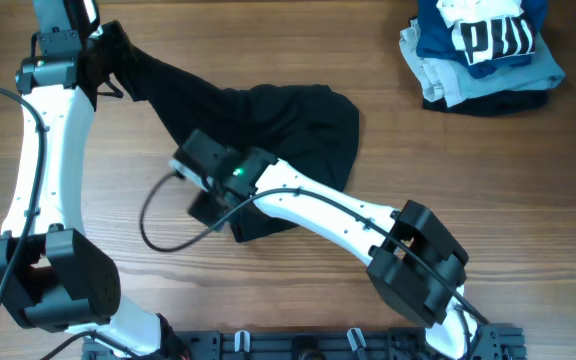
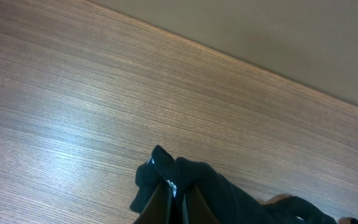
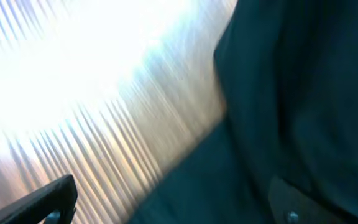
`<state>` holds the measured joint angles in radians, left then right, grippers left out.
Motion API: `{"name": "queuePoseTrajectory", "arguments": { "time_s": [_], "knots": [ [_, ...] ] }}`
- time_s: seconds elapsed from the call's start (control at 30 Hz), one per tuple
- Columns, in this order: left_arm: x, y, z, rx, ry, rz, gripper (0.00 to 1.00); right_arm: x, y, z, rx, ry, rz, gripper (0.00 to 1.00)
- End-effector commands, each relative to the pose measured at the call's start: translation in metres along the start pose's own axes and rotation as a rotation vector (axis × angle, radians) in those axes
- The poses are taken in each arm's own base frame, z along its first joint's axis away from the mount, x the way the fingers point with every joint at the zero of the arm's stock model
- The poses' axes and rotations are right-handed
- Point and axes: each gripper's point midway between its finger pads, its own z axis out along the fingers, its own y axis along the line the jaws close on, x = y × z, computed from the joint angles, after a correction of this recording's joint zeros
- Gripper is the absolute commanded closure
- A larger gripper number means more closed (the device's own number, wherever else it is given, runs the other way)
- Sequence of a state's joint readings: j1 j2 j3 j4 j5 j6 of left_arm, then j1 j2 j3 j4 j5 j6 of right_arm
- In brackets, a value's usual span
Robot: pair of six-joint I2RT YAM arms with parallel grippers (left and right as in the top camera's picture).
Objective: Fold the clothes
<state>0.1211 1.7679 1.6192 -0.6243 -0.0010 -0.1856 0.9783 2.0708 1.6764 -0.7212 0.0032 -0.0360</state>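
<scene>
Stretching diagonally, black polo shirt [image 1: 288,125], upper-left end pinched in left gripper [image 1: 106,60]

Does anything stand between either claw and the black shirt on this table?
Nothing visible does. The left claw is shut on a corner of the black polo shirt; the open right claw hangs at its near edge. The stack of folded garments lies well apart.

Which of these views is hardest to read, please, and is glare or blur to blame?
Right wrist view: worst, the table glares to white with streaky blur, and the black shirt is a soft dark mass. Left wrist view: sharp, only a mild sheen on the table. Overhead view: evenly lit and clear.
</scene>
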Motion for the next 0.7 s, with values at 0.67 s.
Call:
{"name": "queuePoseTrajectory", "arguments": {
  "time_s": [0.67],
  "knots": [
    [-0.004, 0.002, -0.001, 0.004, 0.003, -0.016, 0.96, 0.078, 0.040, -0.010, -0.223, 0.452, 0.005, 0.04]
  ]
}}
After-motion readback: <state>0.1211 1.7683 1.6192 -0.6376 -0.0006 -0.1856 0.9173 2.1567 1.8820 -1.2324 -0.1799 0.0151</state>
